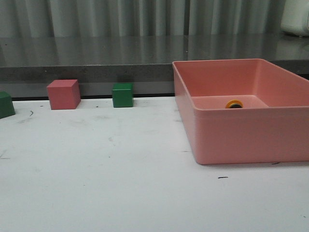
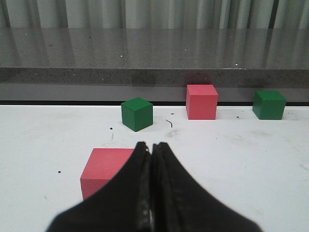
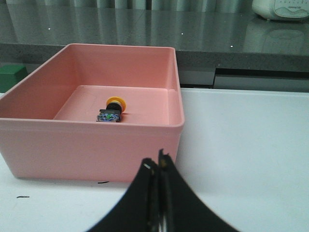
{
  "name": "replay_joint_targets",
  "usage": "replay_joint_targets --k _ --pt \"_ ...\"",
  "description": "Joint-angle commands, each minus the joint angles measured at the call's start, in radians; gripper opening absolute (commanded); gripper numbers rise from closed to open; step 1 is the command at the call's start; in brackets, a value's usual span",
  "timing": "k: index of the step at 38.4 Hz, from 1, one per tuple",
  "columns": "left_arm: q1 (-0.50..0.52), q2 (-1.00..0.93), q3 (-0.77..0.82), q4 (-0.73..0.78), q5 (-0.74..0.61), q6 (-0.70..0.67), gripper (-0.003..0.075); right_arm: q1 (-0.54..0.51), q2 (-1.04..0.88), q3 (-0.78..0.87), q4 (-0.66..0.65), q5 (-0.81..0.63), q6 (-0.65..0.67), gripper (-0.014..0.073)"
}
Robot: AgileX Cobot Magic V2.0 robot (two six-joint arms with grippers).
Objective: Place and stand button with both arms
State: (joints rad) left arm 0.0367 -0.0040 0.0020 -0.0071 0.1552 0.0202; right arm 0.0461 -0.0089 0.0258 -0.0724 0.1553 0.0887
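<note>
A matte white desk, scuffed with small dark marks, runs back to a grey speckled stone-like ledge with a glossy top, and pale ribbed curtains hang behind it.

On the right half of the desk sits a bin, a smooth salmon-pink plastic rectangle with rounded corners, an open top and a thin lip round its rim. It reaches past the right edge of the front view.

Four smooth matte cubes are on the desk. A pink cube and a green cube stand along the far edge. A second green cube is cut off at the left edge. A second pink cube lies just beyond the left tool, seen only in the left wrist view.

The left tool is black and tapered, its two fingers pressed together with nothing between them. The right tool is likewise black and clenched on nothing, near the bin's outer wall.

The button lies on its side on the bin's floor towards the far wall: a round yellow cap, a black body and a clear bluish base block. In the front view only its yellow cap and part of its black body show above the near wall.

No writing or label can be read anywhere.
</note>
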Motion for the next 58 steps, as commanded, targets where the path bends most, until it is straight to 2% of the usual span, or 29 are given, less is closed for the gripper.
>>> replay_joint_targets --k 1,37,42,47,50,55,58 --pt "-0.001 -0.023 0.009 -0.009 -0.083 -0.011 -0.002 -0.004 -0.02 -0.004 0.004 -0.071 -0.007 -0.007" --pt "-0.001 -0.023 0.009 -0.009 -0.086 -0.011 -0.002 -0.004 -0.02 -0.004 0.018 -0.078 -0.006 -0.007" --pt "-0.001 -0.023 0.009 -0.009 -0.112 -0.011 -0.002 -0.004 -0.02 -0.004 0.026 -0.081 -0.006 -0.007" --pt "-0.001 -0.023 0.007 -0.009 -0.256 -0.011 -0.002 -0.004 -0.02 -0.004 0.032 -0.102 -0.006 -0.007" --pt "-0.001 -0.023 -0.017 -0.009 -0.312 -0.011 -0.002 -0.004 -0.02 -0.01 0.059 -0.115 -0.006 -0.007" --pt "-0.001 -0.014 -0.117 -0.009 -0.285 -0.011 -0.002 -0.004 -0.019 -0.078 0.102 -0.092 -0.006 -0.007" --pt "-0.001 0.016 -0.203 -0.009 -0.241 -0.011 -0.002 -0.004 -0.006 -0.161 0.103 -0.032 -0.006 -0.0069"
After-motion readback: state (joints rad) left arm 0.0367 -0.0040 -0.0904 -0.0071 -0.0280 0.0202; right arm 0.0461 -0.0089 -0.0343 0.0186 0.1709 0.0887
